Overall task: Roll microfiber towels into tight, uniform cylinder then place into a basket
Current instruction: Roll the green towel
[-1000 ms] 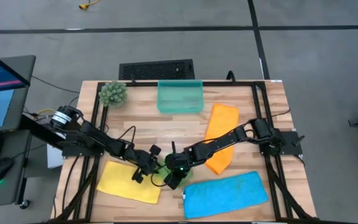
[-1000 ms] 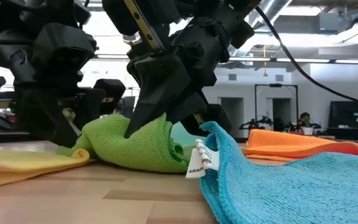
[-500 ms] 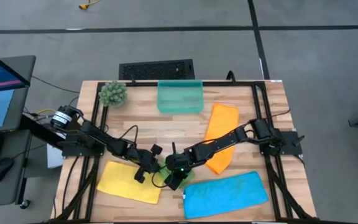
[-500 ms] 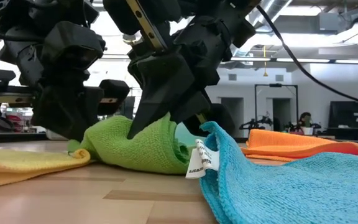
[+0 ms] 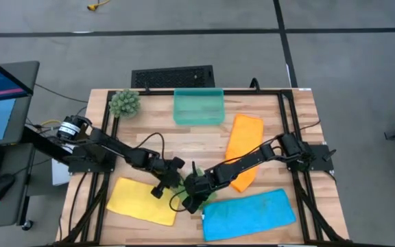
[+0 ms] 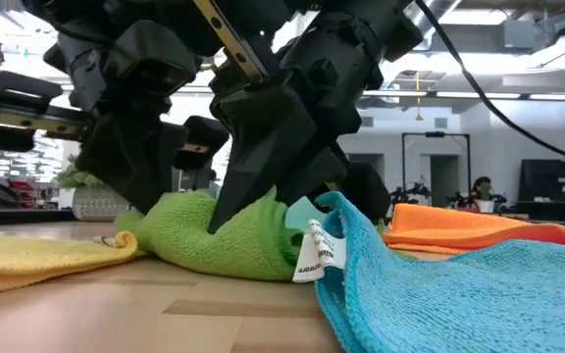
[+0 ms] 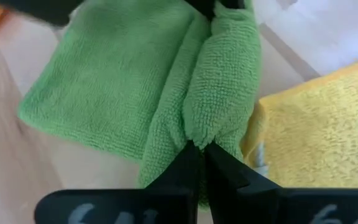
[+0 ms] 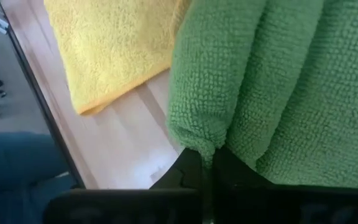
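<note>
Overhead, we saw the green towel (image 5: 182,194) at lower centre of the worktop (image 5: 158,140), bunched, long axis unclear. Low down, both grippers pressed into it. At each wrist, the left gripper (image 7: 199,149) and right gripper (image 8: 205,155) were closed, each pinching a fold. We judged opposing pulls could unravel it.

Overhead camera looks straight down; low one faces level across the table (image 5: 156,144); wrist cameras sit close to the green towel (image 7: 129,81).
</note>
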{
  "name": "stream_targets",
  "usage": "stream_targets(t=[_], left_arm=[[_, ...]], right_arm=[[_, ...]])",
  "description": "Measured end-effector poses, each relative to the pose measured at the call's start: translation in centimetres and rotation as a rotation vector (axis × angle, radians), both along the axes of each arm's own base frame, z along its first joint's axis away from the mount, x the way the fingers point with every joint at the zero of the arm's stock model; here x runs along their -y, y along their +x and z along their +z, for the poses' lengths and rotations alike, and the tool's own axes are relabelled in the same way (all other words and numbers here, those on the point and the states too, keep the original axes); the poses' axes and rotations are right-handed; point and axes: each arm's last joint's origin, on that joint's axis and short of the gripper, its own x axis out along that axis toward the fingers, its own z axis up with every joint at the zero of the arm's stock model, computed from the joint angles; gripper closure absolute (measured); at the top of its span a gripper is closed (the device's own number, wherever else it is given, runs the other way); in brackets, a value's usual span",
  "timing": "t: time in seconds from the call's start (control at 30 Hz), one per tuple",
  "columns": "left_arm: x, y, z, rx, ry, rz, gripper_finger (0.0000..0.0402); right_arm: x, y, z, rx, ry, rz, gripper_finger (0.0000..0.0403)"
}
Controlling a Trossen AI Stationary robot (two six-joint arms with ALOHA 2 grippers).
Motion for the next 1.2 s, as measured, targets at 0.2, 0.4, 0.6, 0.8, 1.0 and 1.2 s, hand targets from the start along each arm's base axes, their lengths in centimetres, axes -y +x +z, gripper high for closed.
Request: stream_targets(t=[0.2, 0.4, 0.6, 0.8, 1.0, 1.2], left_arm=[[-0.9, 0.6, 0.6, 0.005, -0.044, 0.003, 0.0401], [-0.9, 0.8, 0.7, 0.015, -0.043, 0.002, 0.0401], [-1.0, 0.9, 0.7, 0.033, -0.037, 0.012, 0.0401], [-1.0, 0.9, 0.7, 0.029, -0.037, 0.012, 0.0401], [-1.0, 0.9, 0.7, 0.028, -0.036, 0.012, 0.0401], [-1.0, 0.9, 0.7, 0.025, -0.035, 0.013, 0.0401]], right_arm=[[-0.2, -0.1, 0.0, 0.009, -0.022, -0.002, 0.0346], [-0.2, 0.0, 0.0, 0.018, -0.019, 0.0, 0.0284], [-0.2, 0.0, 0.1, 0.01, 0.004, -0.025, 0.0208], [-0.6, -0.1, 0.6, 0.02, 0.011, -0.036, 0.0187], [-1.2, -0.4, 0.8, 0.035, -0.034, -0.051, 0.0195], [-1.5, -1.3, 1.8, 0.021, -0.11, -0.066, 0.0198]])
